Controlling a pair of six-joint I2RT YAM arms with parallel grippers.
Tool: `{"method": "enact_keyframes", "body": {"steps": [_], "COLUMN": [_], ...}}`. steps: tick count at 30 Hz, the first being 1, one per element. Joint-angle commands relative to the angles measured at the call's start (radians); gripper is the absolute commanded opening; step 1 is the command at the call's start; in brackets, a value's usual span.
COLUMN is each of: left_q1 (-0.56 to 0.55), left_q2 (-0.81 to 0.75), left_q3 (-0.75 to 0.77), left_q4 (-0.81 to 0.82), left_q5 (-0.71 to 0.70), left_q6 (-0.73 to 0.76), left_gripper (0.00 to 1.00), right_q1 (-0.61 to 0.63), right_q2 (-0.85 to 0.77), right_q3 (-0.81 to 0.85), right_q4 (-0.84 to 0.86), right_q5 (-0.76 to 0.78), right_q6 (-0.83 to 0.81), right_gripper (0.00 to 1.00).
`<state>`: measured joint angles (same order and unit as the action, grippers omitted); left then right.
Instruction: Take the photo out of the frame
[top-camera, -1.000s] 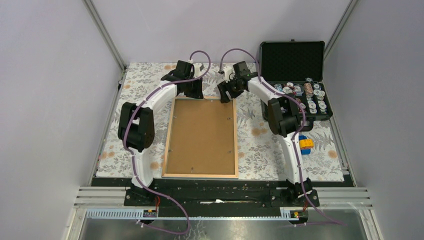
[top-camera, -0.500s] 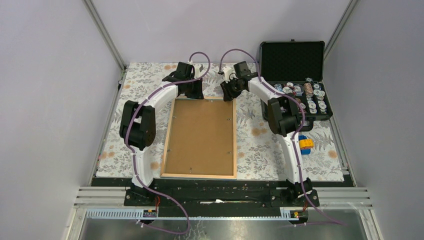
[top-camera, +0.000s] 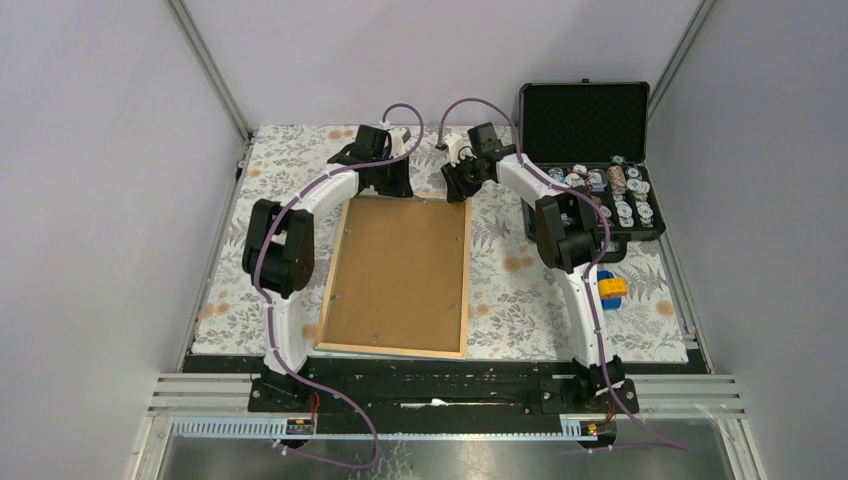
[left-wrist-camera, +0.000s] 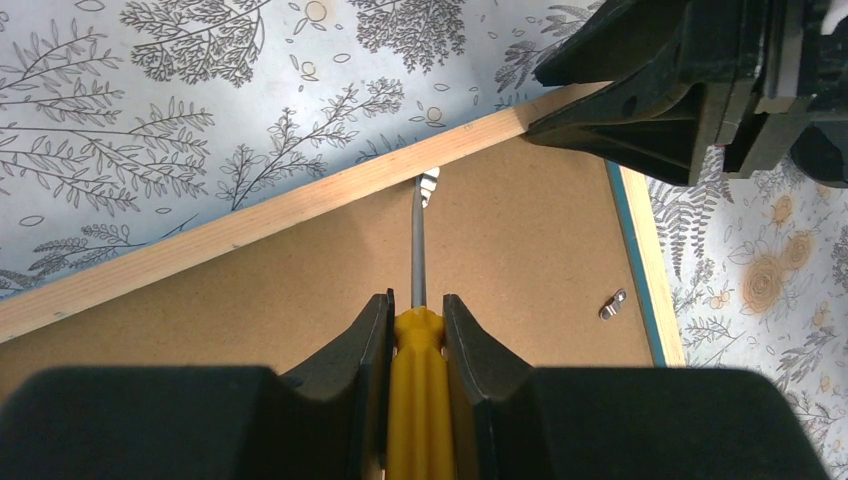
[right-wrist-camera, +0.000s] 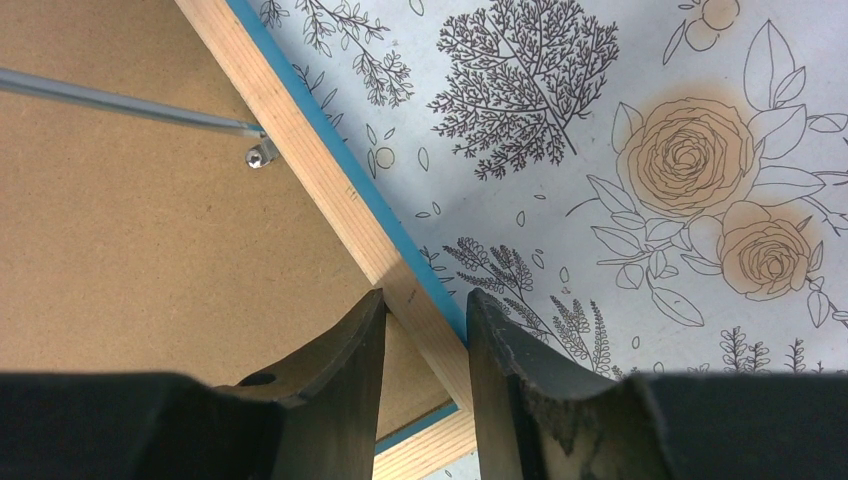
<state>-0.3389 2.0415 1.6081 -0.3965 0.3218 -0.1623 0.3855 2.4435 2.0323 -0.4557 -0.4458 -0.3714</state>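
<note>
Frame (top-camera: 395, 275) face-down on counter (top-camera: 520, 290), photo hidden.
L jaws grip screwdriver (left-wrist-camera: 415, 350), tip at clip (left-wrist-camera: 428, 186); R jaws pinch far-R rim (right-wrist-camera: 350, 210); case (top-camera: 585, 125) to R. Frame now skewed vs before.

Robot lab test cell: plain grey partition walls (top-camera: 100, 200), alu. rails (top-camera: 700, 392) w/ left arm (top-camera: 280, 250) & right arm (top-camera: 570, 235) bolted on, floral cloth (top-camera: 290, 150) over bench, black parts case (top-camera: 585, 122).

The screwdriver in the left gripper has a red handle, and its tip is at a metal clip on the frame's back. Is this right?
No: the handle of the screwdriver is yellow, not red; the left wrist view shows it. The rest holds.
</note>
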Motion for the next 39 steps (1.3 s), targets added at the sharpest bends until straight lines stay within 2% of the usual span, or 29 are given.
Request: {"method": "enact_keyframes", "body": {"steps": [1,9,15,21,31,39], "left_q1": [-0.035,-0.052,-0.05,-0.05,-0.041,-0.011], "left_q2": [0.038,0.037,0.016,-0.001,-0.001,-0.022], "left_q3": [-0.004,-0.023,-0.028,0.0,0.006,0.003], "left_q4": [0.009,0.006,-0.011,-0.032,-0.028,-0.037], "left_q5": [0.063,0.067,0.017,-0.125,-0.2,-0.206], "left_q6": [0.01,0.025,0.035,0.027,0.017,0.025], "left_gripper": [0.0,0.0,0.0,0.0,0.0,0.0], "right_q1": [0.009,0.01,0.01,0.009,0.01,0.01], "right_q2": [0.021,0.022,0.022,0.022,0.02,0.022], "right_q3": [-0.011,-0.007,-0.006,-0.01,-0.015,-0.016], "right_q4": [-0.023,-0.024,-0.023,-0.023,-0.023,-0.023], "right_q5": [-0.033,-0.033,-0.027,-0.025,-0.03,-0.03], "right_q6": [0.021,0.031,0.033,0.037,0.037,0.036], "right_gripper": [0.14,0.07,0.05,0.03,0.01,0.0]}}
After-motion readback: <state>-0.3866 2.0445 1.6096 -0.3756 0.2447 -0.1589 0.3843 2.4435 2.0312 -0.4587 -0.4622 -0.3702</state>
